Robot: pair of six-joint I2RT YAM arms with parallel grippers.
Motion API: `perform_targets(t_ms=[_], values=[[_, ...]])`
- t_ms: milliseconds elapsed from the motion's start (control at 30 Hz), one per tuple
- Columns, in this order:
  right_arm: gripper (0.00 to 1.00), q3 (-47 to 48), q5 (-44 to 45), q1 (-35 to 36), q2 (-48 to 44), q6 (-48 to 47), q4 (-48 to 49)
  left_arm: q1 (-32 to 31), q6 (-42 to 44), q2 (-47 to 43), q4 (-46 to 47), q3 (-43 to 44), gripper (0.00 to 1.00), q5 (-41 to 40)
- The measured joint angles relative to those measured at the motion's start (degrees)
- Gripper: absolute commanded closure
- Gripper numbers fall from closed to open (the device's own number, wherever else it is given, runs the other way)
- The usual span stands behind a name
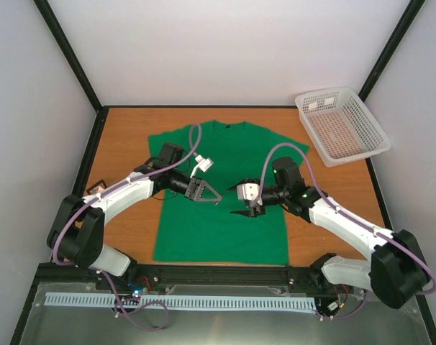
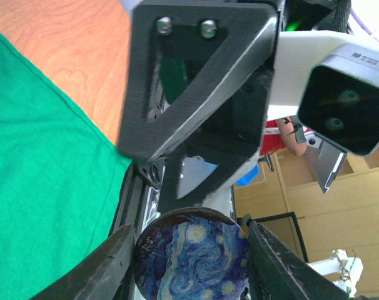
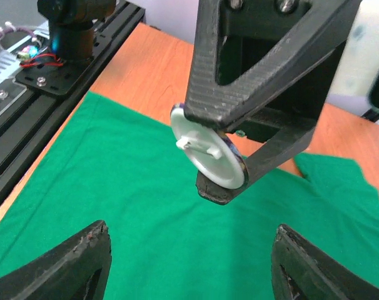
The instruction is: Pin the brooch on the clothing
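Nearest, at the front edge of the worktop [image 1: 132,129], the two arm bases sit on a black rail, and both arms reach inward over the clothing [image 1: 218,230], a bright green T-shirt lying flat with its hem toward the bases. The left claw [image 1: 209,195] hangs above the shirt's middle and pinches the brooch [image 2: 192,259] by its rim between its two fingers. In the left wrist view the badge's face shows a swirled blue and yellow night sky. In the right wrist view its white back [image 3: 208,153], with a small raised fitting, is turned toward the other arm and is tilted above the fabric. Just beside it, the right claw [image 1: 245,210] faces the left one over the same part of the shirt. Its fingers [image 3: 77,265] are spread wide with only green cloth showing between them. Farther off, the shirt's round neck with a dark label [image 1: 221,126] points toward the back wall. At the far right corner stands a white mesh basket [image 1: 311,131], set askew, close beside the shirt's sleeve. Two small white shapes lie against its far wall, too small to identify. The rest of its floor looks bare.
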Motion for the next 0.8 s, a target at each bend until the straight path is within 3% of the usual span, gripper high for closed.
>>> perform_targets(t_ms=[100,367,800], values=[[0.52,0.33,-0.04,0.44,2.95,-1.99,-0.46,-1.29,1.01,0.94,-1.11,0.55,0.69,0.00],[0.54,1.62,-0.39,1.31,3.91,-3.58,-0.70,-3.26,2.56,1.38,-2.97,0.66,0.68,0.00],[0.82,5.22,-3.02,1.38,4.92,-4.90,-2.05,-3.30,3.85,1.77,-3.63,0.74,0.65,0.44]])
